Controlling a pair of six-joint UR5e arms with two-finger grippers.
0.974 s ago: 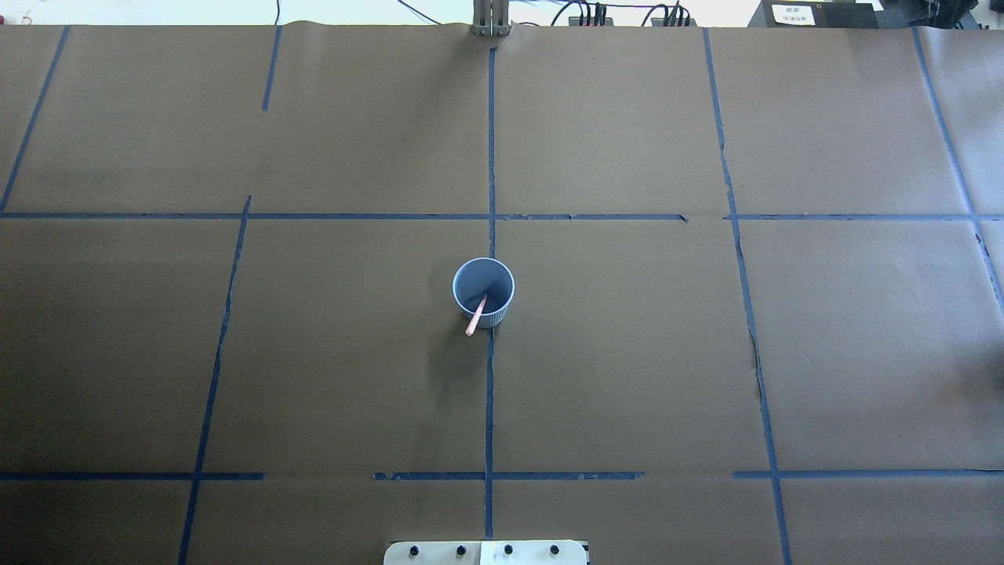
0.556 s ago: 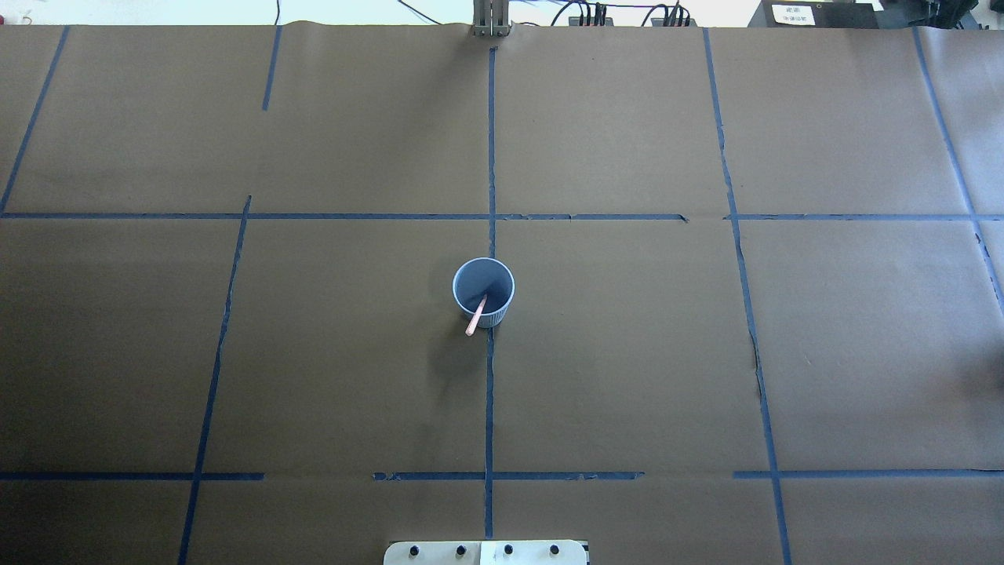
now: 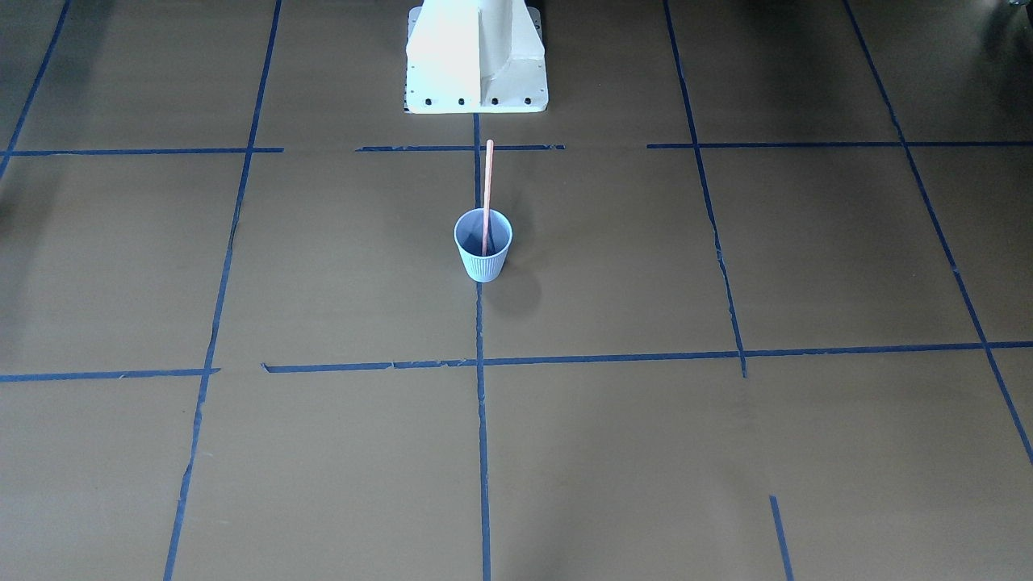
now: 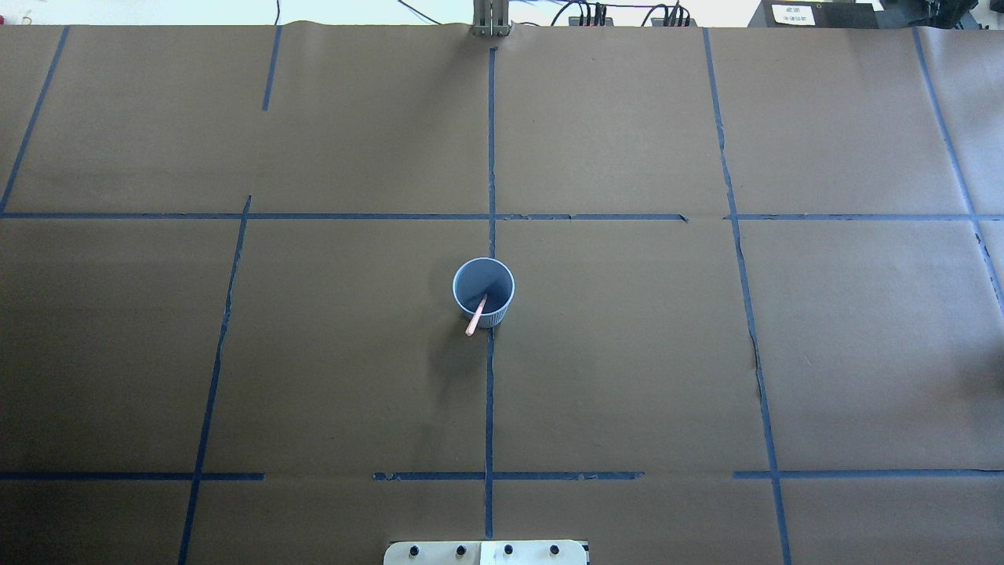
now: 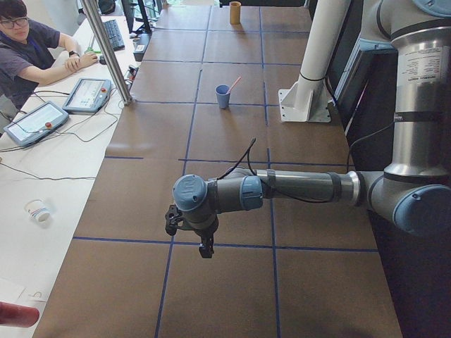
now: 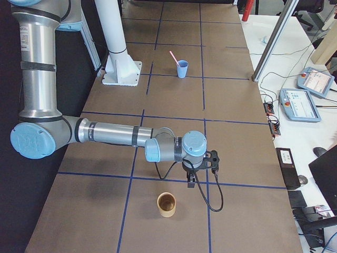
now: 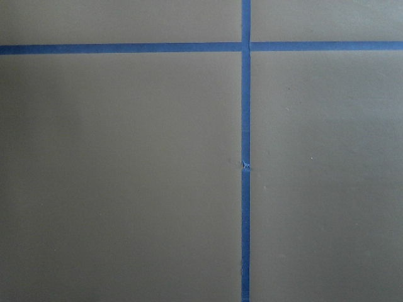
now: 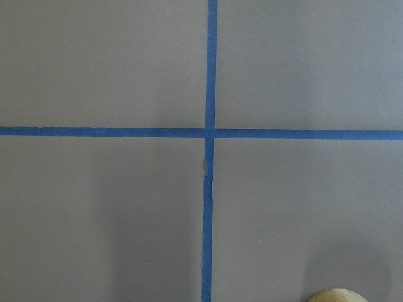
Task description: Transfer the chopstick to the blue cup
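Note:
The pale blue ribbed cup [image 4: 492,315] stands upright on the centre tape line of the table, also seen as the blue cup [image 3: 483,260] in the front view. The pinkish-red chopstick [image 4: 475,318] stands inside it, leaning on the rim toward the robot's base; in the front view the chopstick [image 3: 487,181] rises well above the rim. My left gripper [image 5: 192,238] hangs over the table's left end, far from the cup [image 5: 223,96]. My right gripper [image 6: 202,171] hangs over the right end. I cannot tell whether either is open or shut.
A tan cup [image 6: 167,204] stands on the table just below my right gripper, and its rim [image 8: 337,296] shows in the right wrist view. The robot's white base [image 3: 476,56] is behind the blue cup. A person [image 5: 28,49] sits at a side table with tablets.

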